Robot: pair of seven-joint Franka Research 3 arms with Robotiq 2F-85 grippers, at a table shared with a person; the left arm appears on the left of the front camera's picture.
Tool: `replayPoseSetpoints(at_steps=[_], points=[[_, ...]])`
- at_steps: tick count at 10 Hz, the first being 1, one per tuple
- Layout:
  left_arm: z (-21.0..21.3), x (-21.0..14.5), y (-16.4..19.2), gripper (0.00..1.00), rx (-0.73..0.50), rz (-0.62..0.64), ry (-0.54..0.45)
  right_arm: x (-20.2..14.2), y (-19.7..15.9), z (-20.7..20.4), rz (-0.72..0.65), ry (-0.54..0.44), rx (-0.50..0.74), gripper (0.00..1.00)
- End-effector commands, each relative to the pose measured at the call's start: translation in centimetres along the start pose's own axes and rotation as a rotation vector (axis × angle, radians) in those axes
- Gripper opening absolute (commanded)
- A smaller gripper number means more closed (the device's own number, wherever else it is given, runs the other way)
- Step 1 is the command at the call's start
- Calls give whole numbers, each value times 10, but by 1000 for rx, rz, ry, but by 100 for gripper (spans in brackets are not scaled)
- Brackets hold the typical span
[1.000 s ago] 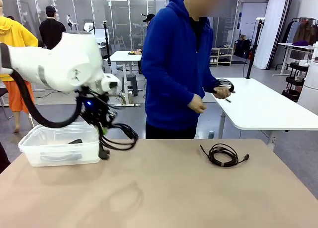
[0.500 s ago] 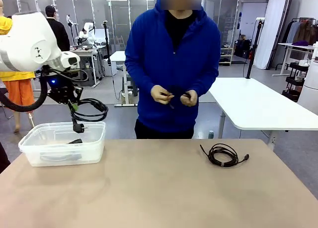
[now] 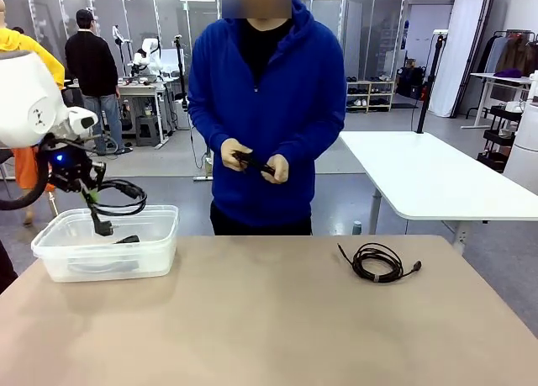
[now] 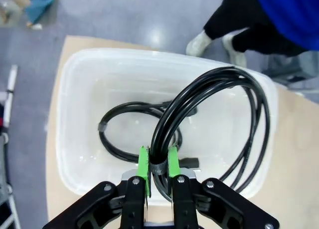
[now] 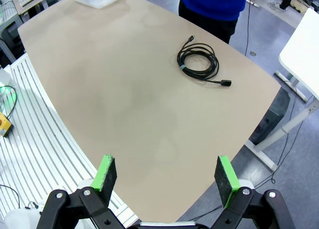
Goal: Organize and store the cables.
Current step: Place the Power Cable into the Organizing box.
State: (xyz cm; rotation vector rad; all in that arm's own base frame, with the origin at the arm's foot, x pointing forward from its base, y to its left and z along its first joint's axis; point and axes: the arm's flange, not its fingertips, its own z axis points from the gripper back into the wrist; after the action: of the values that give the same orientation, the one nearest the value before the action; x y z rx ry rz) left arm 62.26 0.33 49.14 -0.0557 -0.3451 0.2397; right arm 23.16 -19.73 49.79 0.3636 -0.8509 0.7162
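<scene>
Left wrist view looks straight down the left pincer (image 4: 158,163), whose green pads are clenched on a coiled black cable (image 4: 174,114) — pinched where the turns are bundled together, seemingly so the whole coil hangs as one piece rather than unwinding. Its loops arc away ahead of the fingertips and curve back down past one side of them. Directly below the pincer sits the clear plastic tub (image 4: 149,54), and on its floor, just beyond the fingertips, a second coiled cable (image 4: 134,105) lies already stored. Holding the load over the tub's open top reads as the set-up for a drop; the hanging plug looks level with the rim, though I cannot tell whether it touches anything. The right pincer (image 5: 164,165) is spread wide and grasps nothing, poised high above the edge of the surface (image 5: 124,89). Well ahead of it a third coil (image 5: 183,62) rests alone on the bare top, probably its next pick. Farther ahead again, the person's hands (image 3: 234,155) hold another dark cord at waist height — likely readying it to be passed across.
</scene>
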Motion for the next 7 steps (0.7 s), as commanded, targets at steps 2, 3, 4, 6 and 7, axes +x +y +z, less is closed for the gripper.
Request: replayPoseSetpoints(at_steps=[2,3,4,6,7], points=[[-28,-28,11,17,8,102,46,-1,0,2,13,-6,8,100],[-41,-37,17,17,46,104,62,-1,0,2,13,-6,8,100],[-58,-43,23,17,70,110,97,-1,0,2,13,-6,8,100],[-86,-51,30,17,105,130,162,-1,0,2,13,-6,8,100],[-102,-54,30,17,132,141,188,-1,0,2,13,-6,8,100]])
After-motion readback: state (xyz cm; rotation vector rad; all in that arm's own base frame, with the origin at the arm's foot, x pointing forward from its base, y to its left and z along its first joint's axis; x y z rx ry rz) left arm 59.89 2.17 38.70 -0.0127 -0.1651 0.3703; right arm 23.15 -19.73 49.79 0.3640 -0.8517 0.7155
